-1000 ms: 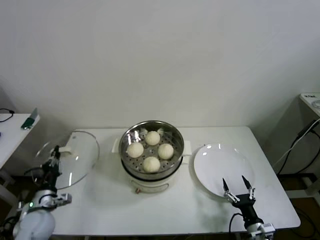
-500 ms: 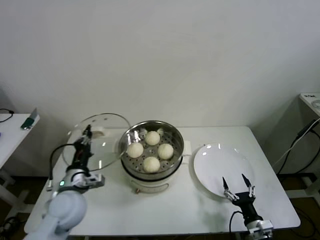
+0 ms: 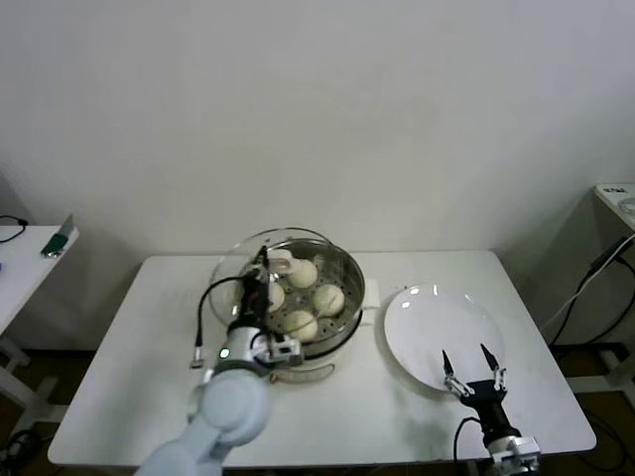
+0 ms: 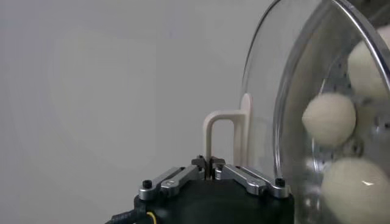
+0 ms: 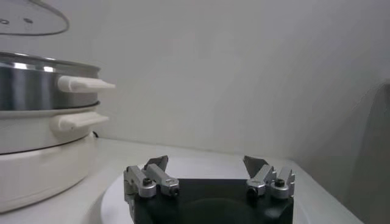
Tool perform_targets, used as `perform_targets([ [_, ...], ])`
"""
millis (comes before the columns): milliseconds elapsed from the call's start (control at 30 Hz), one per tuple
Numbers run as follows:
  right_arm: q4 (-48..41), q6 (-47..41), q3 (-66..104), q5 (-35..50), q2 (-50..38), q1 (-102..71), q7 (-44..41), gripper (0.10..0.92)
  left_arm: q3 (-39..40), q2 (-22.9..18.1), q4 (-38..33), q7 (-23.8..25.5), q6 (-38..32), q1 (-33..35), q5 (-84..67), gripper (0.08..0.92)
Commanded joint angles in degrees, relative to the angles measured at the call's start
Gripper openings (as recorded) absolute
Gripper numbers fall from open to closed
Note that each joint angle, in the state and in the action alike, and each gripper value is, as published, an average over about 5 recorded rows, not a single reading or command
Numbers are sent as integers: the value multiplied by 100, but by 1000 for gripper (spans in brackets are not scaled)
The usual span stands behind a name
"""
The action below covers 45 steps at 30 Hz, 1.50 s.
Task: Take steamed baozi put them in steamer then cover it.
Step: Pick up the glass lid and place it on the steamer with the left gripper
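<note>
Several cream-white baozi [image 3: 328, 298] lie in the steel steamer [image 3: 349, 275] on its white base at the table's middle. My left gripper [image 3: 260, 266] is shut on the cream bar handle [image 4: 220, 134] of the clear glass cover [image 3: 230, 273]. It holds the cover roughly level over the steamer's left rim. In the left wrist view the baozi [image 4: 329, 119] show through the glass cover [image 4: 286, 91]. My right gripper [image 3: 471, 368] is open and empty at the front right, over the near edge of the white plate. It also shows in the right wrist view [image 5: 206, 163].
A flat white plate [image 3: 437, 322] lies right of the steamer. The steamer's side handles [image 5: 85, 84] stick out toward the plate. A side table [image 3: 20, 248] stands at the far left. A white wall is behind the table.
My left arm has carried the cover rightward from the table's left side to over the steamer's left rim. The right gripper has stayed in place.
</note>
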Motion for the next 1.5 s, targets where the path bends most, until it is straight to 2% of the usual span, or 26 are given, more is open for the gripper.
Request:
perform_targets([
  [33,-47,52,11,-17,14,9,10,823,982,-1197,896,314,483,-564,948,135],
  [467,-102,139,14,5,15,73,38,823,788,-1230,1393,-77,324,-398,1193,135],
  [1100,-130,206,14,-5,88,16,16,823,496,-913,1358,-135,228,-306,1081,135],
  [1500,-98,277,17,-19,89,-22,30,823,391,-896,1464,-484,98,-172,832,135],
])
